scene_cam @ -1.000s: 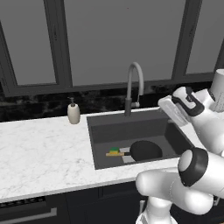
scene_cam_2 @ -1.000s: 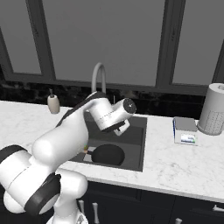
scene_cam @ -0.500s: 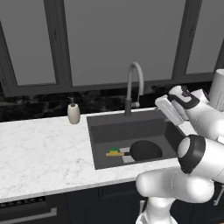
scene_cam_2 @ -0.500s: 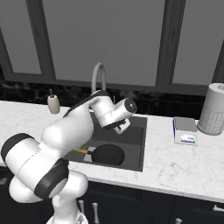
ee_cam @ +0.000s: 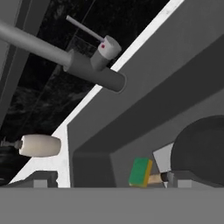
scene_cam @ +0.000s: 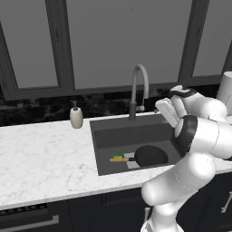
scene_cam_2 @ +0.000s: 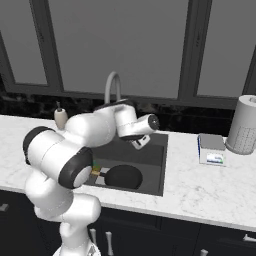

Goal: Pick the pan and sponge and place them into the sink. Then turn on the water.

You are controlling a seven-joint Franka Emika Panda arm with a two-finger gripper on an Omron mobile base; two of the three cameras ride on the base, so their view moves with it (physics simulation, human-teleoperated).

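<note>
The black pan (scene_cam: 152, 155) lies in the dark grey sink (scene_cam: 131, 131), its wooden handle pointing left toward the green and yellow sponge (scene_cam: 118, 157) beside it on the basin floor. My gripper (scene_cam: 165, 111) hangs open and empty above the sink's right rear part, just right of the arched grey faucet (scene_cam: 138, 86). In the hand view the faucet base and its thin lever (ee_cam: 85, 28) are ahead, with the sponge (ee_cam: 141, 172) and the pan (ee_cam: 201, 148) lower down and the fingertips (ee_cam: 177, 178) wide apart. From the right the pan (scene_cam_2: 122, 176) shows under the gripper (scene_cam_2: 140, 142). No water is running.
A beige soap dispenser (scene_cam: 76, 117) stands on the white marble counter left of the sink. On the right counter are a small box (scene_cam_2: 211, 149) and a paper towel roll (scene_cam_2: 242, 125). Dark windows rise behind the faucet.
The arm has folded, its elbow rising, and the gripper has shifted left toward the faucet. Pan and sponge lie still in the sink.
</note>
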